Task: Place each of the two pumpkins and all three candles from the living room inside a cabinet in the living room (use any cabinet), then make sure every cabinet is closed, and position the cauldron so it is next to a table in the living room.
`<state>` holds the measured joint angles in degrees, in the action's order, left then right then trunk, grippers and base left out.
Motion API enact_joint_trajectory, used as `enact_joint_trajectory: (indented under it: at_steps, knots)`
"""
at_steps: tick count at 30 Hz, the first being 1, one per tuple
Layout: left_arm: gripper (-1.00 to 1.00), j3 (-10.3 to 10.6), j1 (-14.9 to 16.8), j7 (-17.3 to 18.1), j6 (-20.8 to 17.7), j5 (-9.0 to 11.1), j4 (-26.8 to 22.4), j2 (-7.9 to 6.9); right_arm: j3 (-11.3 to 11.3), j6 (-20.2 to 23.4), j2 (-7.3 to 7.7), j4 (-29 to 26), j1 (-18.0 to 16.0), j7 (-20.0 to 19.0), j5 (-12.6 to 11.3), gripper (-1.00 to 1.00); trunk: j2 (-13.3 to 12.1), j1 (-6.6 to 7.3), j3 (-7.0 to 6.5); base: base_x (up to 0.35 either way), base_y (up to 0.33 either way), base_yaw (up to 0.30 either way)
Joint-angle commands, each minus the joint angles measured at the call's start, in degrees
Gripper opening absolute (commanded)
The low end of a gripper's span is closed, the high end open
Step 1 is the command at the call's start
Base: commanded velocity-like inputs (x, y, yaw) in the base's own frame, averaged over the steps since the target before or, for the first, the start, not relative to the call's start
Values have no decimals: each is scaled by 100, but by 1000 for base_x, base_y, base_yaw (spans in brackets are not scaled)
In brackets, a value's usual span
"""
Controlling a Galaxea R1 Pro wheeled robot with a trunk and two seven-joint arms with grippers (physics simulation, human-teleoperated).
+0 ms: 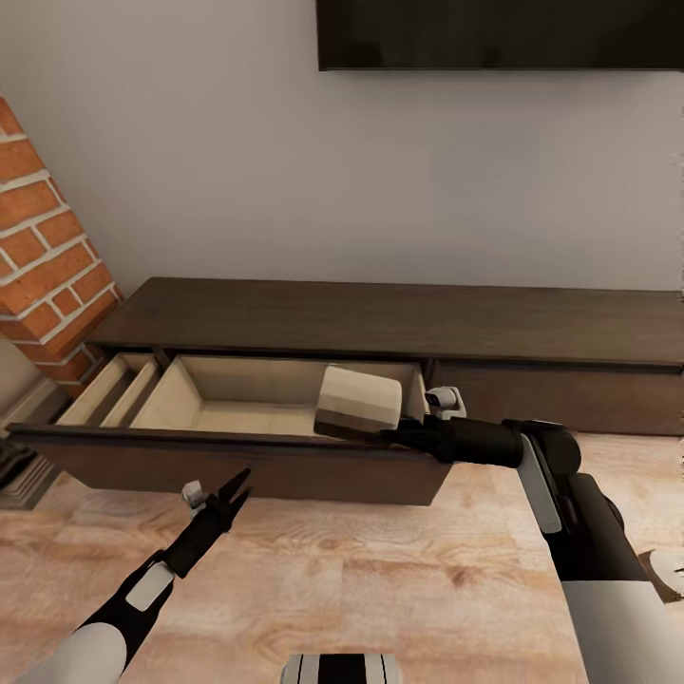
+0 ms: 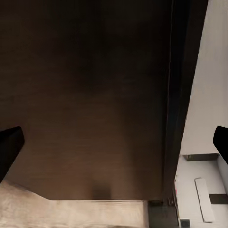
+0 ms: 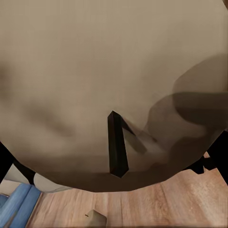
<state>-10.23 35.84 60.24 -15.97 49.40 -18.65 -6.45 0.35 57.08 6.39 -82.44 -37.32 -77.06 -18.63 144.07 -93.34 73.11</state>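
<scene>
While the candle (image 1: 358, 404) is hanging over the front edge of the open drawer (image 1: 256, 404), it is lying tipped on its side, its long axis running roughly level and pointing away from the right gripper (image 1: 391, 436) toward the drawer's middle. The pale rounded side is facing up and toward the wall; the darker flank is sitting just above the drawer front (image 1: 237, 463). In the right wrist view the candle (image 3: 109, 85) is pressing close against the lens, with a short dark wick (image 3: 116, 145) standing out of its face.

The right gripper's fingers are closing around the candle's near end, holding it clear of any surface. The grip itself is mostly hidden behind the candle body, so how deep the fingers are seated cannot be read.

Key relation: the pale drawer interior is lying directly beyond and below the candle. Judgement: the coming move is calling for a short reach forward and down past the drawer front, then release. Risk: with the candle on its side, it is likely to roll once let go.

The left gripper (image 1: 231, 491) is hovering low in front of the drawer front, well apart from the candle, fingers spread wide and carrying nothing. In its own wrist view, dark wood (image 2: 85, 95) is facing it. The right arm is plainly the nearer one.

The cabinet (image 1: 399, 323) is standing against the wall, beneath a dark screen (image 1: 499, 33).
</scene>
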Motion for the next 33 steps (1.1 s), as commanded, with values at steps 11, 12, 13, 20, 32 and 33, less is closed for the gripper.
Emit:
enact_joint_trajectory:
  at_steps: [11,12,13,20,32,33]
  knots:
    - [100,1,2,11,-55,32,0,3,-23,40,7,0,-3,-2,-26,-100,2,4,4,-156,0,0]
    - [100,4,2,12,-55,29,-1,2,-30,40,10,0,-3,-2,-26,-100,2,4,4,-9,0,0]
    - [100,6,2,13,-55,29,-2,2,-31,40,10,0,-3,-2,-26,-100,2,4,4,-7,0,0]
    - [100,29,2,23,-55,19,-12,-5,-35,40,12,0,-3,-2,-26,-100,2,4,4,-94,0,0]
    - [100,53,2,33,-55,-51,-217,-5,-33,40,19,0,-3,7,-18,-100,2,4,-13,-85,0,0]
    - [100,54,2,41,-55,-79,-219,-5,-33,40,20,0,-3,7,-18,-100,2,4,-21,0,0,0]
